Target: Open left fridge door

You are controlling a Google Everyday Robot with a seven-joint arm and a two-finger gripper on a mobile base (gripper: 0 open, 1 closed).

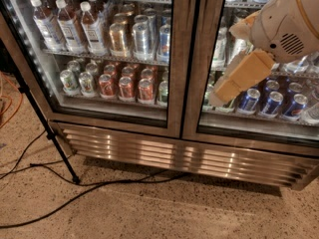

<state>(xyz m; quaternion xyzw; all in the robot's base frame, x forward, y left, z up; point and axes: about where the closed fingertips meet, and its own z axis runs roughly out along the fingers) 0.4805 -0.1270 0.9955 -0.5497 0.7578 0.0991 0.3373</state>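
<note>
Steel-framed left fridge door (117, 119) sits shut, left of the gripper (220, 95), which hangs before the right-hand door (249, 135). Left door's inner edge runs vertical, near the gripper tip. Gripper opening: fully open.

I see the glossy glass left fridge door (180, 68), upper left of the frame, set in brushed steel with soft, streaky reflections. The ribbed steel kick grille (169, 153) across the middle is shinier, with bright glints. My tan blocky gripper (220, 95), right of centre against the right-hand glass, looks matt and smooth. The rounded cream arm housing (284, 26) at upper right is smooth plastic with a slight sheen. The speckled tan floor (164, 210) looks gritty, and the thin black cables (114, 184) on it are dull.
</note>
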